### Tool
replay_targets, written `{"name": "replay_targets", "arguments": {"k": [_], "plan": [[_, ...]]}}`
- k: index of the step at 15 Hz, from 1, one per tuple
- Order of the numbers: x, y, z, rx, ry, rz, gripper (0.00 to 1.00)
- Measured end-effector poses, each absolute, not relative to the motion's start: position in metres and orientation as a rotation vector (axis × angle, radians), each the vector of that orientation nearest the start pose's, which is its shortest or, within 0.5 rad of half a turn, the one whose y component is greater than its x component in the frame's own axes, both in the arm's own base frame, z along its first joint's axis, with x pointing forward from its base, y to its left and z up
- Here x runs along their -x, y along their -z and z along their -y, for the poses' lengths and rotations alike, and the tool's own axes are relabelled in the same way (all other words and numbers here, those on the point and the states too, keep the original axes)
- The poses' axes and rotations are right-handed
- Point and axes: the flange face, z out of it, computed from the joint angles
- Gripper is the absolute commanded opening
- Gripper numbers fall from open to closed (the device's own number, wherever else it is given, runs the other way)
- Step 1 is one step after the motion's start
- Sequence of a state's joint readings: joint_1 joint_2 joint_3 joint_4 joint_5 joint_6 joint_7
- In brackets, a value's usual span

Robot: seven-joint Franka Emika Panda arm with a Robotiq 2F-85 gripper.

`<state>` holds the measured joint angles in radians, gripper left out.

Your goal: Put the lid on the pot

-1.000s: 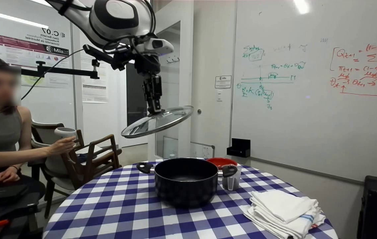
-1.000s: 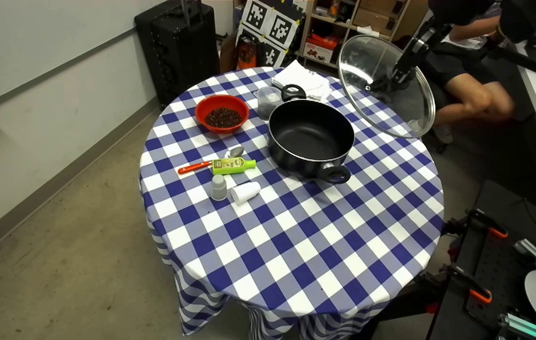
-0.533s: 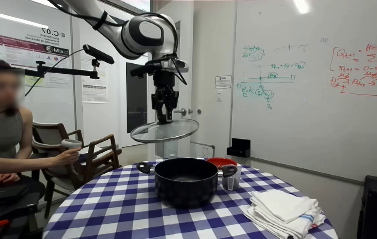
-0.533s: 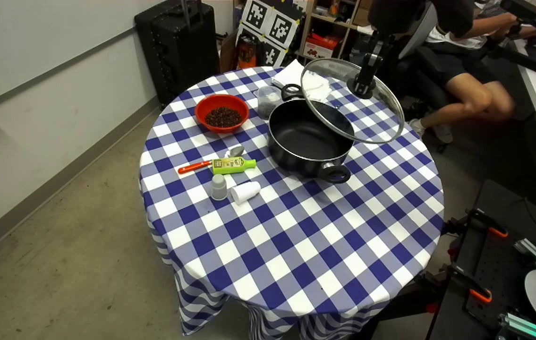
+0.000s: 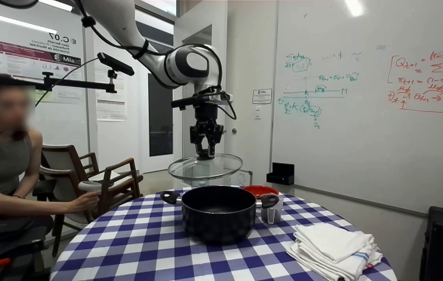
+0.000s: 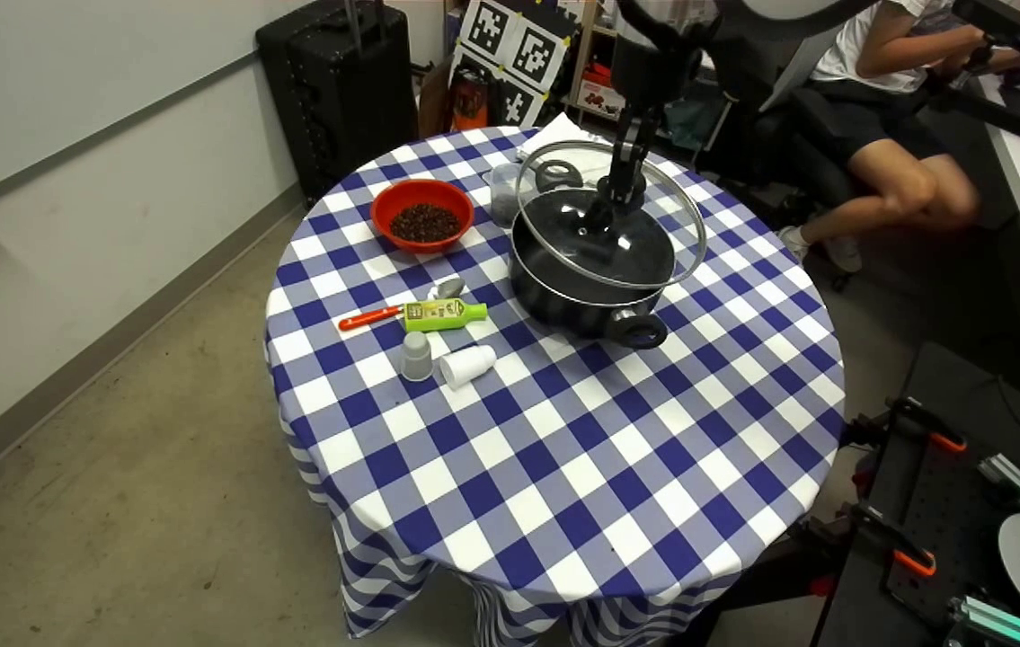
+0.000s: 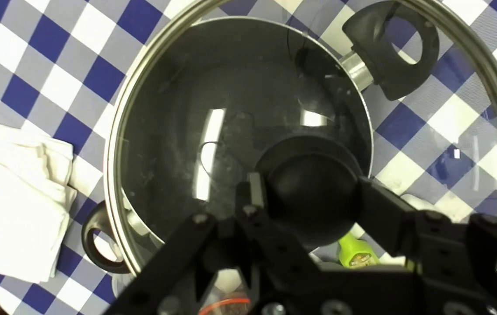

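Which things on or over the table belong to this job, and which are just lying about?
For the job:
glass lid, held by the end effector
black cooking pot

Just lying about:
red bowl
green bottle
orange-handled utensil
apparently a spoon
grey cup
white cup
clear plastic container
folded white towels

Checked tablecloth (image 6: 563,467), red bowl (image 6: 422,192) of dark bits (image 6: 424,224), green bottle (image 6: 445,315) lying flat, folded white towels (image 5: 332,249), black suitcase (image 6: 339,99)

the arm (image 5: 125,23) is slanting down from the upper left in an exterior view; the wrist (image 5: 196,64) is sitting above the gripper (image 5: 205,153), which is pointing downward, its two fingers (image 5: 212,148) standing slightly parted and clamping inward.
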<state>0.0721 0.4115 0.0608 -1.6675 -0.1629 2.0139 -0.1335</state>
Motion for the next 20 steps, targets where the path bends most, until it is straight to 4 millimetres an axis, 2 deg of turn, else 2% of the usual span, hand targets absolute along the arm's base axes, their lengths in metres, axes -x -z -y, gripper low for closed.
{"name": "replay_targets", "arguments": {"k": [5, 9, 14, 20], "plan": [[-0.681, -0.322, -0.075, 3.242, -0.177, 0.589, 0.26], [-0.697, -0.298, -0.069, 3.253, -0.200, 0.582, 0.26], [-0.708, -0.286, -0.057, 3.278, -0.211, 0.568, 0.26], [-0.709, -0.284, -0.050, 3.287, -0.220, 0.552, 0.26]]}}
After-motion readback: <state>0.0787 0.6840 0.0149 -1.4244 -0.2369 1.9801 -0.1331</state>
